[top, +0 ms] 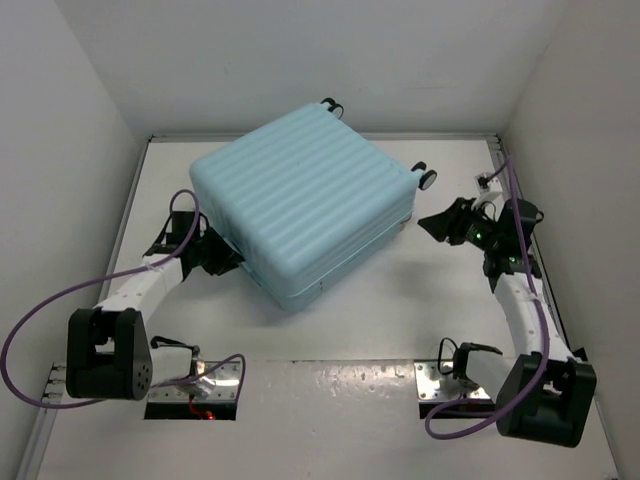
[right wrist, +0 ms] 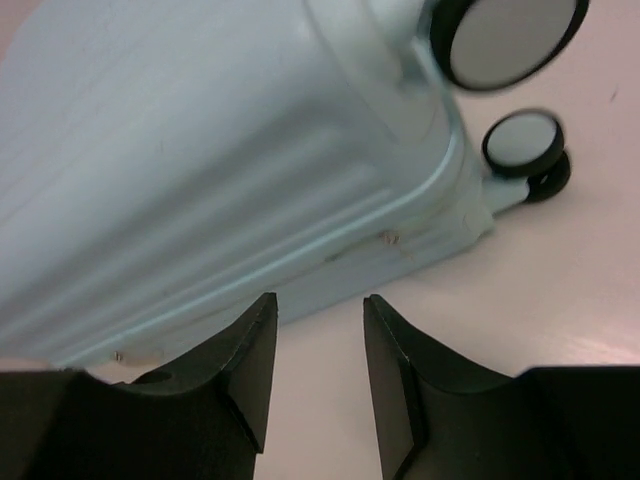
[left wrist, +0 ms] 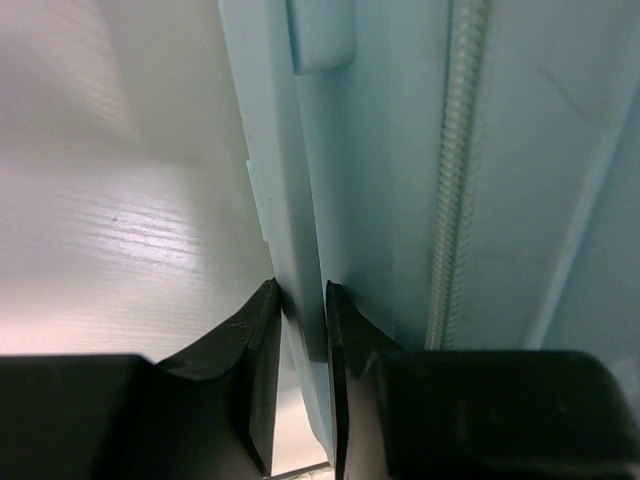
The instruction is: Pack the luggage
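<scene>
Luggage (top: 300,205) is laid flat and closed on the table (top: 400,320). Its thin rim (left wrist: 305,240) beside the zip (left wrist: 450,180) is pinched by the left gripper (left wrist: 302,330), presumably to lift the lid. Right gripper (right wrist: 318,330) is held open near the wheels (right wrist: 505,40), apart, with nothing grasped

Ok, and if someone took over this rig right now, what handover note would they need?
Left gripper: appears shut on a thin edge of the luggage, at its left side.
Right gripper: open, empty, apart from the shell, near the wheels.
Luggage: lies flat on the table with the shell closed; contents hidden.
Done: the lid looks down.
Left: whether the zip is fully run cannot be told; check it, then let go.
</scene>
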Available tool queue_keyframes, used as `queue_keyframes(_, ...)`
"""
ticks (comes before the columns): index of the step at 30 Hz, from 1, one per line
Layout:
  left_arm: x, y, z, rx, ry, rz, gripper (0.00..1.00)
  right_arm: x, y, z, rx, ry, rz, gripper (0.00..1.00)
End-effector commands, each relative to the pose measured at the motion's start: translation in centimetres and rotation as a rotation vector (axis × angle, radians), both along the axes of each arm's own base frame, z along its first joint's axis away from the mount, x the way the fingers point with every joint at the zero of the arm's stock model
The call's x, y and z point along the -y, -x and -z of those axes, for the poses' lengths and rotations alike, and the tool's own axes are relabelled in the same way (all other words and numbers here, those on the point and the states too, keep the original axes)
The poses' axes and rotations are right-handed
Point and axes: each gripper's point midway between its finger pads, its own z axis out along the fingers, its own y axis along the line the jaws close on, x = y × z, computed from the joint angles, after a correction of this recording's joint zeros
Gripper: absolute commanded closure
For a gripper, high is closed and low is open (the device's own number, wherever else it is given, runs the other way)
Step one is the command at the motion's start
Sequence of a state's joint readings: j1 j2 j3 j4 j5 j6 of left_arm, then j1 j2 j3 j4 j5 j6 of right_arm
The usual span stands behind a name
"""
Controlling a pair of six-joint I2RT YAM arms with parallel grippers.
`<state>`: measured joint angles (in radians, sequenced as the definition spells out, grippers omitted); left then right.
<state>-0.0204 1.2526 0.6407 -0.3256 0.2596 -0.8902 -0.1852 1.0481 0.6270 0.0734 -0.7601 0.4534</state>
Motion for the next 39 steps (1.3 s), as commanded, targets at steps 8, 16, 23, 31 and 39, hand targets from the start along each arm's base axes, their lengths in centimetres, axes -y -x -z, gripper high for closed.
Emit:
queue_keyframes(8,-2.5,-4.5,0.2,0.051,-0.08,-0.045,1.0,-1.9,4.5,6.7,0.054,0.1,-0.151,0.6)
queue_keyframes(16,-3.5,-3.7,0.5,0.049,-0.088,-0.028,1.0,-1.4,1.6,7.5,0.157,0.198,-0.154,0.43)
queue_keyframes(23,-3.9,-3.1,1.1,0.027,-0.077,-0.013,1.0,-1.3,-1.0,7.6,0.221,0.234,-0.161,0.43)
queue_keyframes(31,-3.7,-3.2,1.5,0.014,-0.056,0.006,1.0,-1.8,-2.6,7.1,0.296,0.252,-0.167,0.46)
queue_keyframes(39,-3.2,-3.3,1.5,0.008,-0.03,0.024,1.0,-2.0,-4.2,7.5,0.313,0.269,-0.167,0.53)
